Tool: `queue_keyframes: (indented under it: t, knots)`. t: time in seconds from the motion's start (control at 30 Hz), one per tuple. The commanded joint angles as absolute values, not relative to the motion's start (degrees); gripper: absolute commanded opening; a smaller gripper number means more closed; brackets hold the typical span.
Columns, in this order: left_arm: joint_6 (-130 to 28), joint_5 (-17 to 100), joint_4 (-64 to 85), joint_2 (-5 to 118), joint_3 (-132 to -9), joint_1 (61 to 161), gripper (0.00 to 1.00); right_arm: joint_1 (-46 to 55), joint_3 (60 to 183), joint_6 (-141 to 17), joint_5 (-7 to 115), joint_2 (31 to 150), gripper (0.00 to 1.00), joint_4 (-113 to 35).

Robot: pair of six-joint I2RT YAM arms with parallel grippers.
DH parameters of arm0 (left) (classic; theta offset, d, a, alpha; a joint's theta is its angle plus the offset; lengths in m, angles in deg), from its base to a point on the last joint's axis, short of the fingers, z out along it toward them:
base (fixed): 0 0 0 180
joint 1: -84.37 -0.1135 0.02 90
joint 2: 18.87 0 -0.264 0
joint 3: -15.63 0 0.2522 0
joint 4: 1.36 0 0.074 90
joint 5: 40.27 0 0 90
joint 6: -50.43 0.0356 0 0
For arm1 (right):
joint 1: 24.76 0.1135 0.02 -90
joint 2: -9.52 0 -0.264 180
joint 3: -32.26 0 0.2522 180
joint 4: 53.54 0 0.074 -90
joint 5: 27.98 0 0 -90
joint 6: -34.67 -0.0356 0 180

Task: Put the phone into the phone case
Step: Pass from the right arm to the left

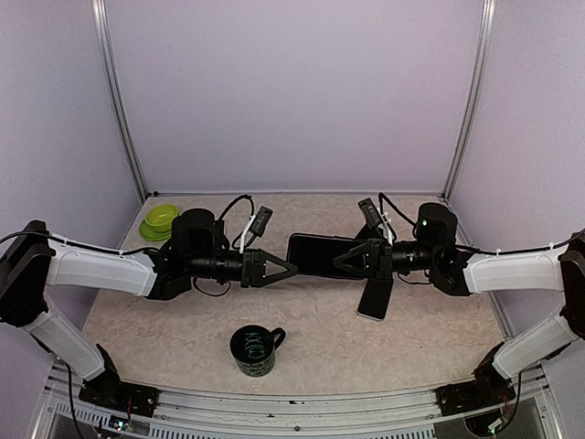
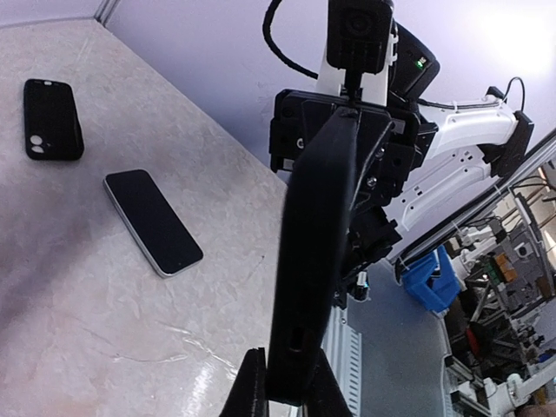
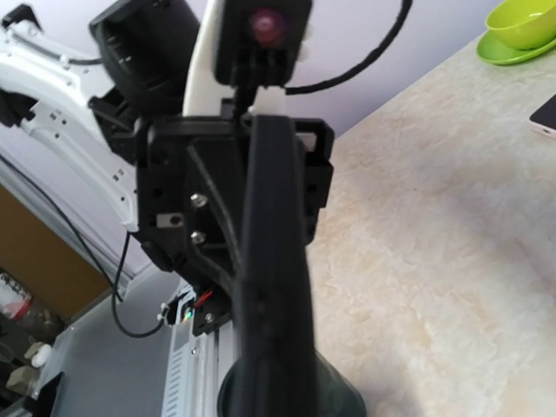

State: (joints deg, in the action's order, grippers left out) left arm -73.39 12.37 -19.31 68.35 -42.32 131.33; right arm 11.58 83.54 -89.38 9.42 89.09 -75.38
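Left claw point(image 1: 293, 268) and right claw point(image 1: 337, 260) tight on ends of black phone case point(image 1: 315, 249) (mug point(image 1: 254, 352) scrawl illegible)

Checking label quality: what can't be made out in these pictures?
Wrist views: held flat black slab is edge-on; glossy from above; phone or case, unclear.
Top view: black phone case with camera cutout missing, presumably under the right arm.
Top view: pale scrawl on the black mug too small to read.

I see the black phone case point(image 3: 274, 287) edge-on, running up the middle to the left gripper point(image 3: 248, 252), which is clamped on it. Marbled table point(image 3: 434, 226) on the right. Lime bowl point(image 3: 524, 22) on green plate point(image 3: 504, 54) top right. Phone point(image 3: 547, 117) corner at right edge.
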Motion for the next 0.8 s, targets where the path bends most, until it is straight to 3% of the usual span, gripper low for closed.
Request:
queue_keyframes:
  t: [0.0,0.33,0.57,0.77]
  knots:
    - [-74.44,11.76,-24.73,69.64,-43.13,131.64,0.0,11.75,83.13,-88.82,9.45,87.53,0.0,-78.81]
    - [-61.34,15.52,-12.59,65.65,-45.2,134.56,0.0,9.47,87.26,-111.12,6.1,94.73,0.0,-83.88]
    - [-56.8,18.45,-8.76,62.37,-44.18,135.64,0.0,9.1,87.56,-118.17,7.86,97.03,0.0,-85.38]
    - [-53.84,19.53,-5.32,60.58,-44.45,136.22,0.11,8.23,86.58,-122.33,8.18,99.2,0.0,-88.59]
